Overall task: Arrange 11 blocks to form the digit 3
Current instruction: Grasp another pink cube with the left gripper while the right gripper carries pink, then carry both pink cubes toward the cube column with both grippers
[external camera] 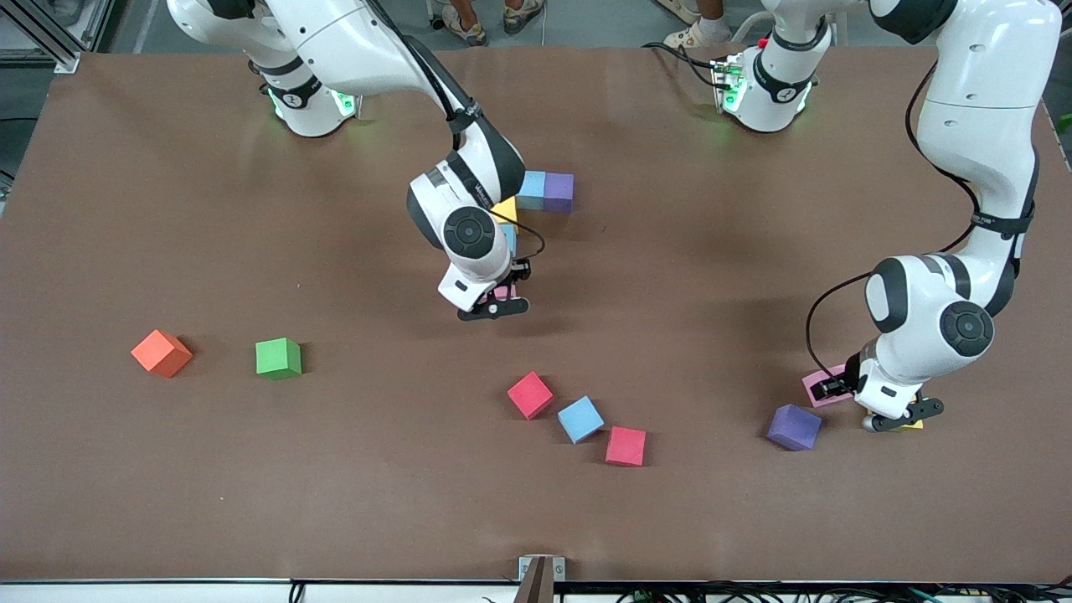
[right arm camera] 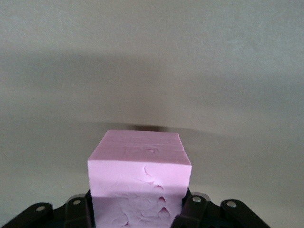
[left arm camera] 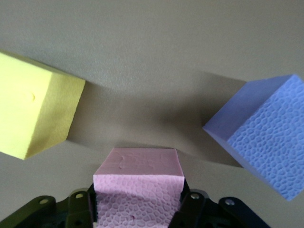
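**2 pink cubes gripped, 1 in each gripper**

The left gripper [external camera: 846,387] is down at the table near the left arm's end, its fingers [left arm camera: 80,209] pressed on the sides of a pink cube [left arm camera: 138,187]. In the left wrist view a yellow cube [left arm camera: 33,111] and a purple cube [left arm camera: 266,142] lie on either side of it, apart from it. In the front view the purple cube [external camera: 794,427] sits just beside the gripper and nearer the camera.

The right gripper [external camera: 501,295] is over the middle of the table, clamped on another pink cube [right arm camera: 138,183]; whether that cube rests on the table cannot be told.

Farther from the camera than that gripper, a light blue cube [external camera: 531,188] touches a second purple cube [external camera: 559,192] in a row. A second yellow cube [external camera: 505,209] and a blue one [external camera: 509,237] show partly past the right arm, just nearer the camera than that row.

Loose cubes lie nearer the camera: a red cube [external camera: 530,395], a third blue cube [external camera: 580,420] and a reddish-pink cube [external camera: 626,445] in a slanting line. The blue one touches or nearly touches its 2 neighbours. Toward the right arm's end sit a green cube [external camera: 278,358] and an orange cube [external camera: 162,353], apart from each other.
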